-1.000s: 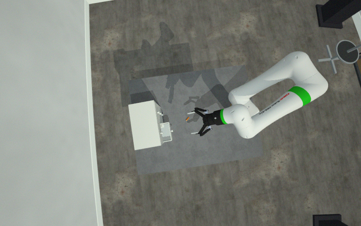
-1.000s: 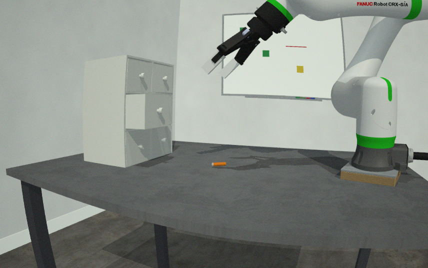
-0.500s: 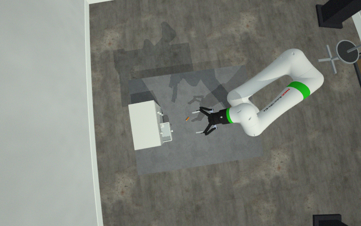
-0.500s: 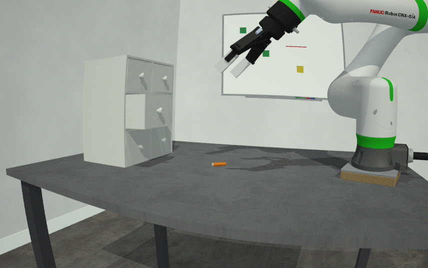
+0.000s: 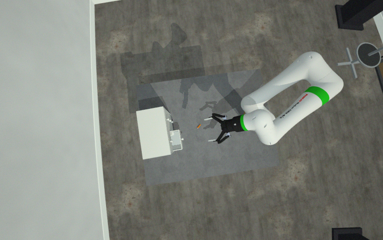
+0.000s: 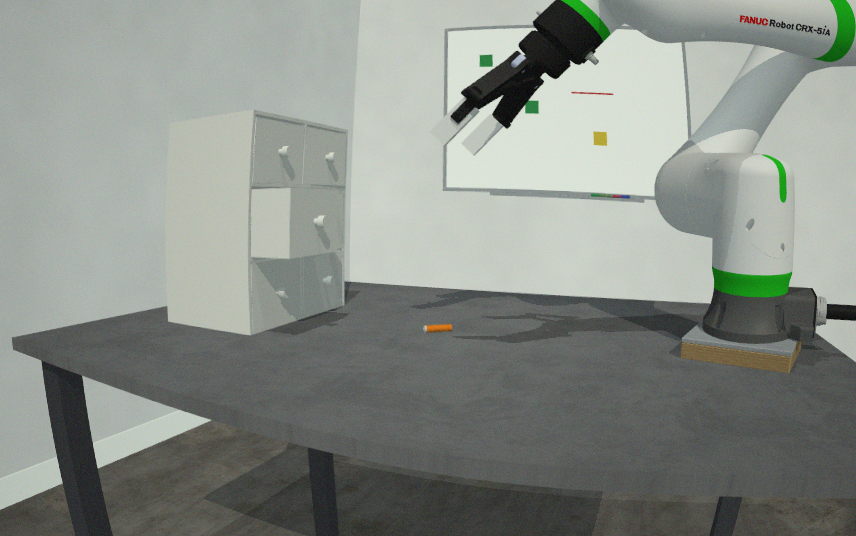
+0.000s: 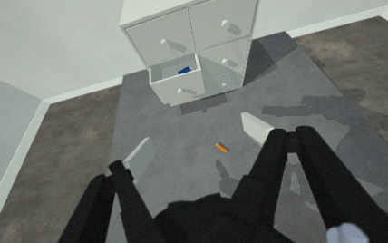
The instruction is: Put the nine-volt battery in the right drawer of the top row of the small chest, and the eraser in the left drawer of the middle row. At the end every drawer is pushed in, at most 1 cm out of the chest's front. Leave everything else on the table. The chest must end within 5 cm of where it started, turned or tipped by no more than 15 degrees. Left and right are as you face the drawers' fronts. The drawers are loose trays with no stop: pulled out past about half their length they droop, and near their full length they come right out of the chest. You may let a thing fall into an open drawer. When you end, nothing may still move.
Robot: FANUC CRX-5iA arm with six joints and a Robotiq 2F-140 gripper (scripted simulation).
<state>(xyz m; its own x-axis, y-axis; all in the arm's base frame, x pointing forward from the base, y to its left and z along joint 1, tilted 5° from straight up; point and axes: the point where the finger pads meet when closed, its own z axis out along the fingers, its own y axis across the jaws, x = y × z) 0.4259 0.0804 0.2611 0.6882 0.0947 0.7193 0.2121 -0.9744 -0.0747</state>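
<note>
The white chest (image 5: 154, 132) (image 6: 208, 220) (image 7: 154, 10) stands upright on the table. Its left drawer of the middle row (image 5: 175, 139) (image 6: 270, 224) (image 7: 167, 92) is pulled partly out and looks level; the other drawers look pushed in. A blue block (image 7: 184, 71), seemingly the eraser, lies inside that open drawer in the wrist view. No nine-volt battery shows in any view; the insides of the shut drawers are hidden. My gripper (image 5: 206, 130) (image 6: 456, 142) (image 7: 196, 133) is open and empty, high above the table, out in front of the chest.
An orange cylinder with a pale end (image 5: 198, 126) (image 6: 438, 328) (image 7: 222, 148) lies on the table (image 5: 226, 160) (image 6: 404, 391) (image 7: 136, 113) in front of the chest. The wall is behind the chest. Knobs stick out from the drawer fronts.
</note>
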